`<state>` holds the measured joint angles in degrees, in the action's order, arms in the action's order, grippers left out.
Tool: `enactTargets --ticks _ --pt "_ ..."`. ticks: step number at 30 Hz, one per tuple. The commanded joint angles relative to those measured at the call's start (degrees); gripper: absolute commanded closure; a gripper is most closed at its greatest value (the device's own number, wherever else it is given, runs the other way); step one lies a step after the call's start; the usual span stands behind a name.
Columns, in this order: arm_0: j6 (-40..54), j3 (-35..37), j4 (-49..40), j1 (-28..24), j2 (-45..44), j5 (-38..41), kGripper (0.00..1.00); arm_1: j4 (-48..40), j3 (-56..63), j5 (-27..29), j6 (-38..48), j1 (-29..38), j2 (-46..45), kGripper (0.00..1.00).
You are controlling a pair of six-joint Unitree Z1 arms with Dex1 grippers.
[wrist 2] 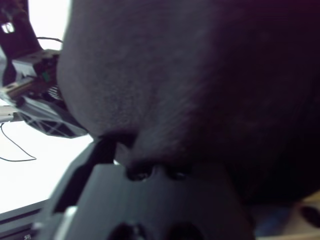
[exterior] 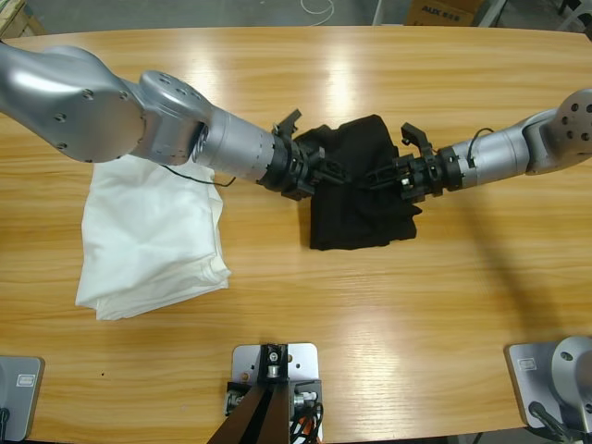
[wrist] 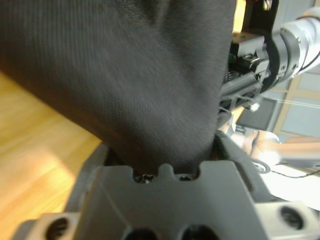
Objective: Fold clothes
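Black polo shirt lying bunched at mid-bench, slightly toward the far edge, already reduced to a compact dark block. Left pincer entering from the left end of the bench, clamped on the shirt's left edge; left wrist view filled with dark fabric running straight into the jaw roots, so cloth gripped, not merely touched. Right pincer entering from the right end, likewise closed on the shirt's opposite edge; right wrist view equally blocked by black cloth seated between the jaws. Both pincers close together over the garment, facing each other, probably to bring two edges inward for a fold. Collar, buttons and lettering not visible. Folded white cloth resting flat toward the left end, apart from the shirt, under the left arm, untouched by either pincer.
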<state>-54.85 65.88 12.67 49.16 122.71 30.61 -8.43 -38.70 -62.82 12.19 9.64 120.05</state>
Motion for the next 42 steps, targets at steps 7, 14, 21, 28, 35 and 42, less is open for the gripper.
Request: enactTargets --ticks 7,14,21,28,35,42 --pt "7.0 -0.59 -6.59 0.65 2.17 2.76 1.0 -3.42 2.57 4.31 -0.74 2.0 1.59 1.0" --pt "7.83 2.08 -10.21 0.57 -0.05 0.31 1.0 -3.89 2.31 4.36 4.71 8.08 -6.08 1.0" --pt "12.38 9.52 -26.28 -0.29 -8.47 -4.03 1.0 -2.05 -1.19 8.05 13.41 14.95 -13.55 1.0" --pt "15.42 7.34 -35.93 -1.31 -16.2 -9.58 1.0 6.46 -12.97 12.6 15.66 19.28 -15.87 1.0" --pt "17.23 -1.17 -42.84 -4.72 -26.98 -14.06 1.0 12.65 -28.56 14.31 19.44 29.1 -9.57 1.0" --pt "20.36 -8.69 -50.45 -6.92 -37.24 -15.96 1.0 17.57 -40.95 15.8 22.78 38.44 -3.67 1.0"
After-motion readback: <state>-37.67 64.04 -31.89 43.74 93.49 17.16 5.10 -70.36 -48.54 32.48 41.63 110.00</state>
